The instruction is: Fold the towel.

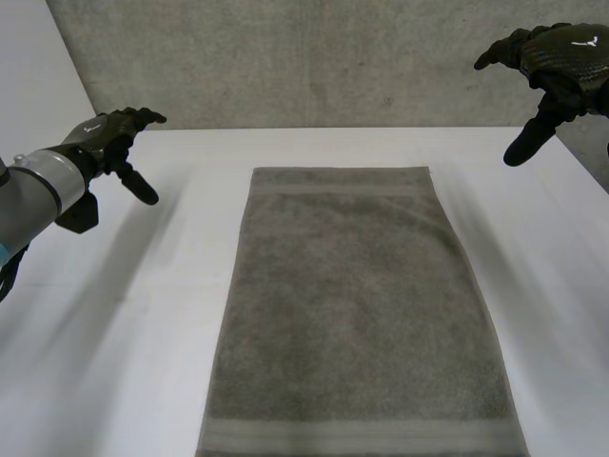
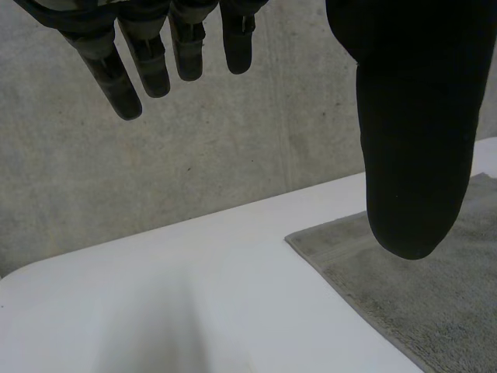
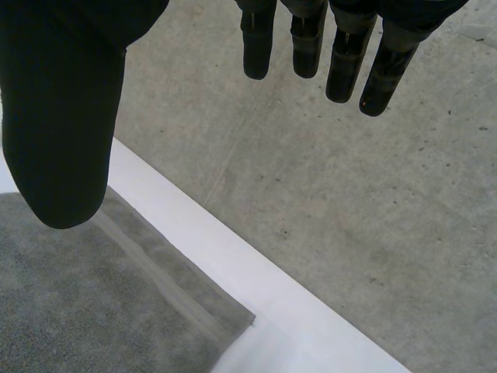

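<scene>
A grey towel [image 1: 357, 314] lies flat and spread out lengthwise down the middle of the white table [image 1: 143, 324]. My left hand [image 1: 114, 133] hovers open above the table, off the towel's far left corner, fingers straight and empty. Its wrist view shows that far corner of the towel [image 2: 404, 287] below the thumb [image 2: 415, 124]. My right hand [image 1: 557, 57] hangs open high above the table's far right, beyond the towel's far right corner. In the right wrist view that corner of the towel [image 3: 140, 303] lies under the thumb [image 3: 66, 109], with nothing held.
A grey concrete wall [image 1: 314, 57] stands just behind the table's far edge. Bare white tabletop runs along both long sides of the towel.
</scene>
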